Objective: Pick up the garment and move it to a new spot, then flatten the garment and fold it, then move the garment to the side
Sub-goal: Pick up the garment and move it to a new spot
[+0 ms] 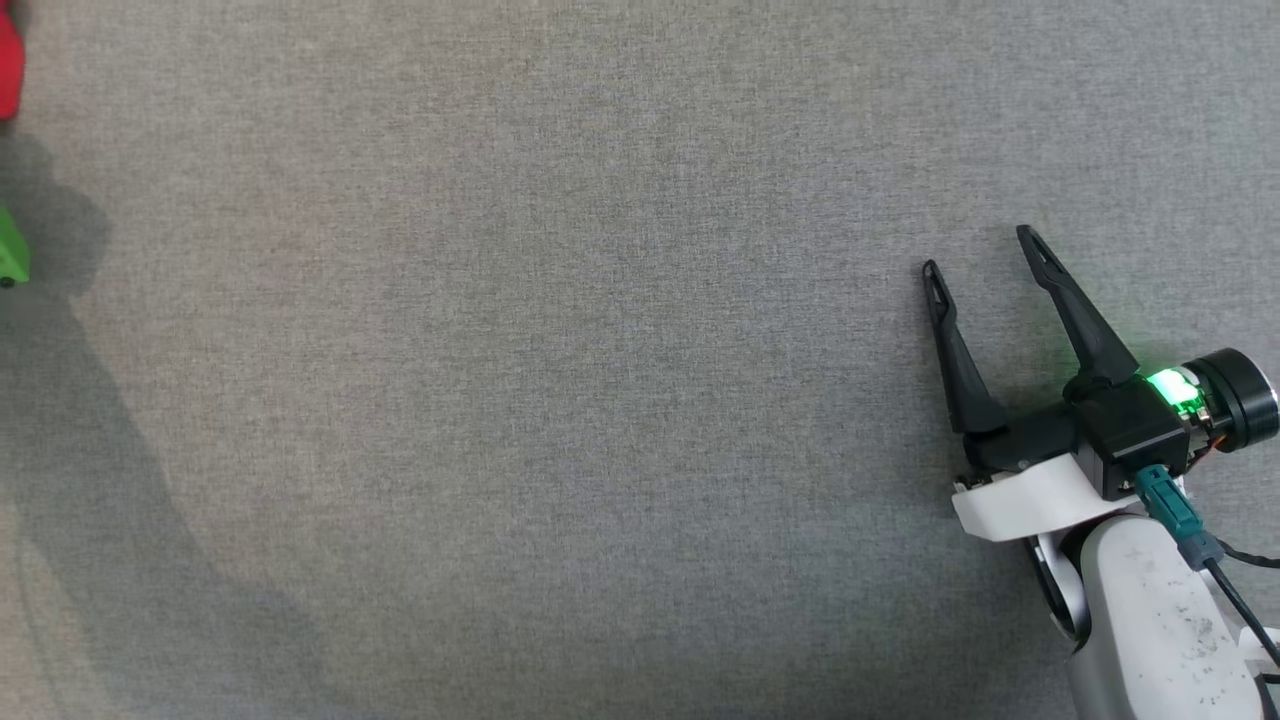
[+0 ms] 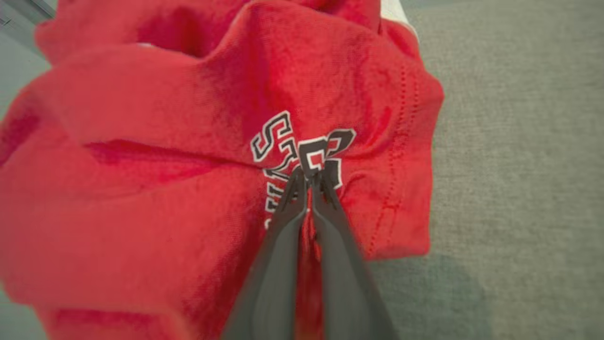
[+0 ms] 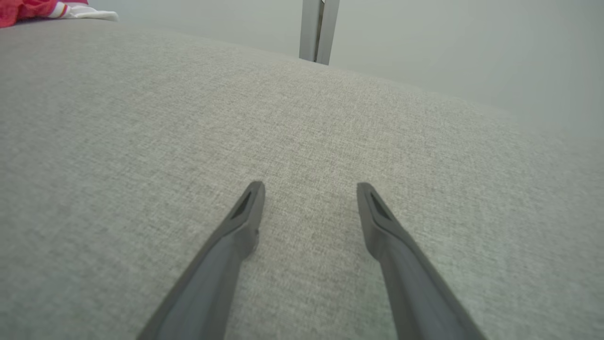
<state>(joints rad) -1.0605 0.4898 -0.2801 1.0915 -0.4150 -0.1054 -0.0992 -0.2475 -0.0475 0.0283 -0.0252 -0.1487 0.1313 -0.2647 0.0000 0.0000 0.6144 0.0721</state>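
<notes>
The garment (image 2: 155, 141) is a crumpled red shirt with black-and-white lettering, lying on the grey cloth surface. My left gripper (image 2: 309, 175) is shut on a fold of it right at the lettering. A sliver of the same red garment (image 1: 8, 60) shows at the head view's far left edge, and a red and white bit of the garment (image 3: 42, 8) lies at the top left of the right wrist view. My right gripper (image 1: 985, 250) hovers open over bare cloth at the right, nothing between its fingers (image 3: 245, 208).
A grey fabric-covered table (image 1: 560, 380) spreads across the head view. A green part (image 1: 12, 250) pokes in at the left edge, casting a long shadow. A metal post (image 3: 318, 28) stands beyond the table's far edge.
</notes>
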